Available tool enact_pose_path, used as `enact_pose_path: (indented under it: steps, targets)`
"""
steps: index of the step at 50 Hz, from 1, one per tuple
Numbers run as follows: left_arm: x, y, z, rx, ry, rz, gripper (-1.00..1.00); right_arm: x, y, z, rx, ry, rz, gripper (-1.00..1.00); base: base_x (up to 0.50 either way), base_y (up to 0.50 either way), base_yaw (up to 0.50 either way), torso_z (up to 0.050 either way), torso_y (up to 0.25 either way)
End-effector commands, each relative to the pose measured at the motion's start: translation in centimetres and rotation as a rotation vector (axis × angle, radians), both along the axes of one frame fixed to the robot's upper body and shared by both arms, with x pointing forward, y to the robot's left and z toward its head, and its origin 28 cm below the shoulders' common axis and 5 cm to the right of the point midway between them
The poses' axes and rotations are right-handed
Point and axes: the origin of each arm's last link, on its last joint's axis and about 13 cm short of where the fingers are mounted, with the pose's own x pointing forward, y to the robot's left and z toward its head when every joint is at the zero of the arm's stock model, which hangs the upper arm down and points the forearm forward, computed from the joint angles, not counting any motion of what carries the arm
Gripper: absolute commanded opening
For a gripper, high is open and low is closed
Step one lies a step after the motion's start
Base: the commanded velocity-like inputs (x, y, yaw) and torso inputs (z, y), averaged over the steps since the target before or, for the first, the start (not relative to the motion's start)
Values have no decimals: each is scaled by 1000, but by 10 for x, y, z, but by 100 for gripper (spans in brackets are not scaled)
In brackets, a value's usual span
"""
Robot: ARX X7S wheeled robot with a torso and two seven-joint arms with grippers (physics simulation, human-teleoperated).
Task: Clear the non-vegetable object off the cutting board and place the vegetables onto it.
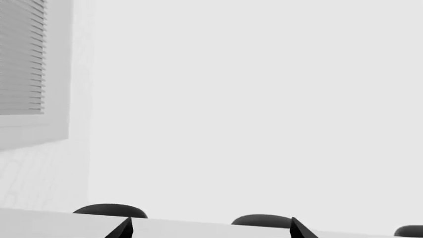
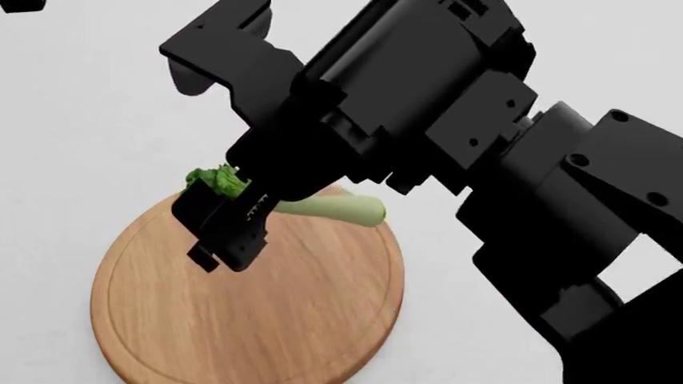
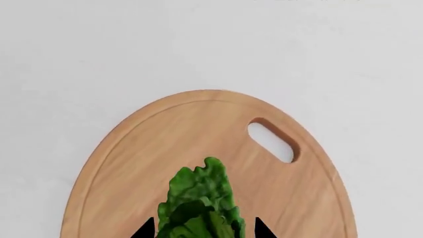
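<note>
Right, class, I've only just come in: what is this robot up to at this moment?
The right gripper holds a leafy green with a frilly top and pale stalk over the round light-wood cutting board, whose visible surface is bare. Whether the leaf touches the wood is unclear. The left gripper points away toward a white wall, jaws apart, holding nothing.

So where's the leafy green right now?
The leafy green is held in the right pincer over the far edge of the cutting board in the head view; its frilly top points across the board in the right wrist view.
</note>
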Motion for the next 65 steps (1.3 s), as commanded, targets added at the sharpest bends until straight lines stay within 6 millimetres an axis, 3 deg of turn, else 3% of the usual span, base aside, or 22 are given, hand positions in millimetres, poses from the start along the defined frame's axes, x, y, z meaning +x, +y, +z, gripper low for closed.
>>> enact_pose_path:
  steps: [1, 11, 21, 22, 30, 38, 55, 56, 59, 65]
  targets:
    - [0, 2, 0, -2, -1, 4, 100, 7, 10, -9, 1, 14, 43, -100, 0, 0, 0, 0, 0]
    - [0, 3, 1, -2, -4, 10, 100, 9, 9, -29, -20, 23, 39, -100, 0, 0, 0, 0, 0]
    - [1, 3, 0, -2, -1, 12, 100, 11, 12, -30, -20, 6, 48, -100, 0, 0, 0, 0, 0]
    - [1, 3, 0, -3, -1, 13, 100, 11, 12, -29, -21, 2, 49, 100, 0, 0, 0, 0, 0]
    - [0, 3, 1, -6, -4, 9, 100, 11, 12, -24, -14, -12, 39, 100, 0, 0, 0, 0, 0]
    - [-1, 2, 0, -7, -4, 7, 100, -1, 8, -2, -12, -58, 28, 100, 0, 0, 0, 0, 0]
    - [-4, -1, 7, -3, -15, 3, 100, -78, -13, 25, -22, -98, 5, 100, 0, 0, 0, 0, 0]
    - [-4, -1, 10, -6, -21, -1, 100, -99, -23, 39, -11, -216, -14, 100, 0, 0, 0, 0, 0]
    - [-4, -1, 10, -4, -21, -1, 100, -130, -14, 35, 25, -111, 19, 100, 0, 0, 0, 0, 0]
    - [-5, -1, 9, -3, -21, 1, 100, -139, -12, 31, 37, -100, 28, 100, 0, 0, 0, 0, 0]
